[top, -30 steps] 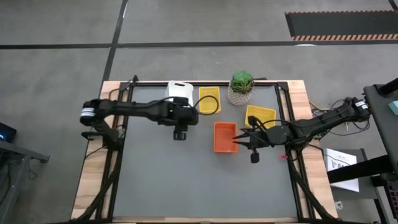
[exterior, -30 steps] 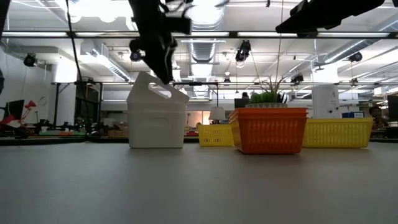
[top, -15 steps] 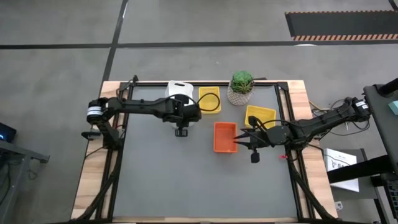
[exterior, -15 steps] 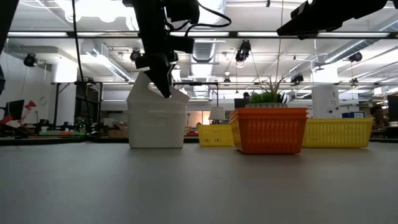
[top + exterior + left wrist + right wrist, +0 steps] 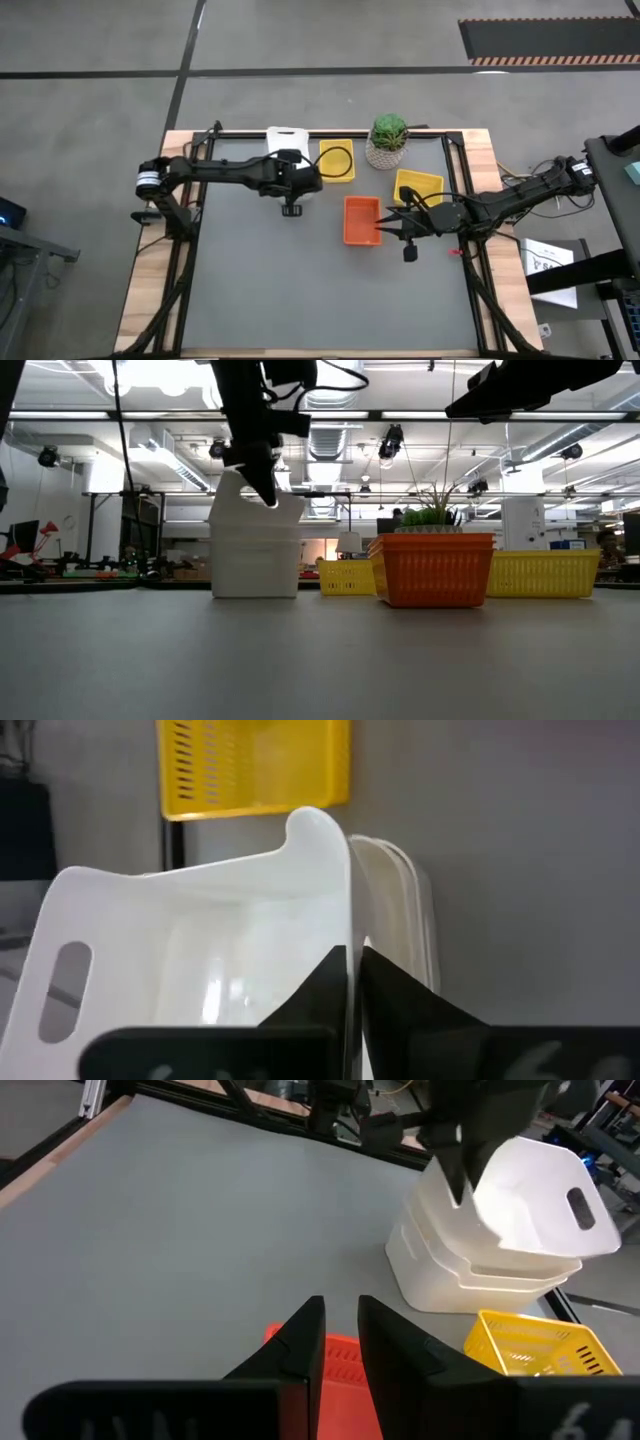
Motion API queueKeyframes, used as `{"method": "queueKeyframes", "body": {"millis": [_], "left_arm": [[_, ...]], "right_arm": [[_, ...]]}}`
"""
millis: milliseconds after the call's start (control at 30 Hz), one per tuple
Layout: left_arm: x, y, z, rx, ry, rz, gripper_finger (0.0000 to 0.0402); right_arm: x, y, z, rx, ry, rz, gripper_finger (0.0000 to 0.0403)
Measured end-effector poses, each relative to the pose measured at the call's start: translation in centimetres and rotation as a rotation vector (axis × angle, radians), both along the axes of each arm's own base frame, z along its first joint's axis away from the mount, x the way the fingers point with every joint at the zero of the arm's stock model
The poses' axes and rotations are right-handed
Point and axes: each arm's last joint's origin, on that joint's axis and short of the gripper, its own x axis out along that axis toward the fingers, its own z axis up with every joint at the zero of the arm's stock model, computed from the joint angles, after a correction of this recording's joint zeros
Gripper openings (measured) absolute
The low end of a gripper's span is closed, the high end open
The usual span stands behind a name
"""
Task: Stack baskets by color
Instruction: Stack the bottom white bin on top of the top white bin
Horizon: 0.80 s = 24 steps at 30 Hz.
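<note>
Three white baskets stand nested at the table's far left, the top one tilted in the stack. My left gripper comes down on that top basket and is shut on its wall; it also shows in the high view. An orange stack rests on the table mid-right. My right gripper hangs above the orange stack's right edge, narrowly open and touching nothing. One yellow basket lies at the back, another at the right. My left gripper has one finger inside the top white basket and one outside, with the end wall opposite the hand slot between them, near a corner. The fingers slant down from above. The basket sits tilted in the white stack below it.
A green plant in a woven white pot stands at the back between the two yellow baskets. Black rails run along the table's edges. The grey mat toward the near edge holds nothing.
My left gripper has sunk a little toward the far edge onto the white stack and shut from part open on the top basket's wall. My right gripper has kept still.
</note>
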Motion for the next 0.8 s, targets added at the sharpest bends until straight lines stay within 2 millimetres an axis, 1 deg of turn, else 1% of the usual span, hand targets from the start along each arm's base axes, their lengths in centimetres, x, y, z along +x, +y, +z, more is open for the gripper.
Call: {"method": "queueKeyframes", "body": {"millis": [167, 333, 400, 600, 800], "left_arm": [[-0.6, 0.0, 1.6, 0.02, -0.095, 0.033, 0.0001], [-1.5, -0.2, 2.7, 0.026, -0.247, 0.053, 0.0], [-2.1, -0.3, 2.6, 0.026, -0.267, 0.057, 0.0], [-3.5, -0.4, 1.3, 0.028, -0.315, 0.055, 0.0], [-4.0, -0.5, 0.1, 0.03, -0.32, 0.048, 0.0]], "right_arm": [[0.0, 0.0, 0.0, 0.0, 0.0, 0.0, 0.0056], [0.0, 0.0, -0.1, 0.01, 0.004, -0.005, 0.0056], [0.0, 0.0, -0.2, 0.013, 0.007, -0.006, 0.0056], [-0.1, 0.0, -0.4, 0.013, 0.011, -0.007, 0.0056], [-0.1, 0.0, -0.4, 0.02, 0.011, -0.01, 0.0056]]}}
